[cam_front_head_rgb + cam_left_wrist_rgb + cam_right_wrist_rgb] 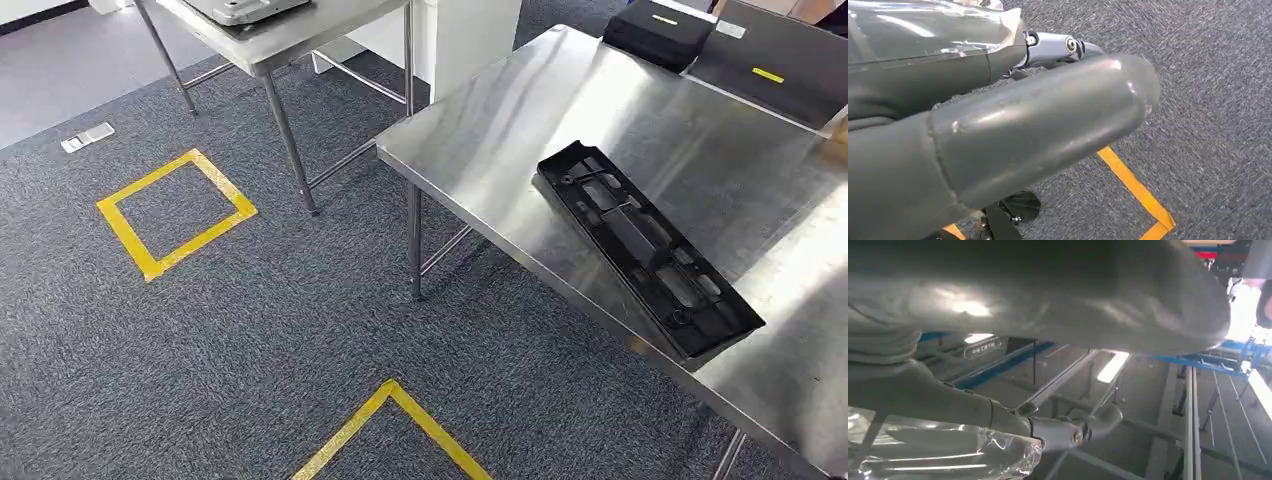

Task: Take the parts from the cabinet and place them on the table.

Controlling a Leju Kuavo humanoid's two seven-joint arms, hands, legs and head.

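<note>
I am judging one black part (648, 262) already lying on the steel table (520, 120), away from my left hand (1013, 130) and right hand (1048, 300), both holding nothing visible, finger spread untellable, so I am needing the cabinet next

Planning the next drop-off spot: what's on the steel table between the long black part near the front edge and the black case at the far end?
Nothing: in the head view the steel table is bare between the long black part and the black case.
</note>
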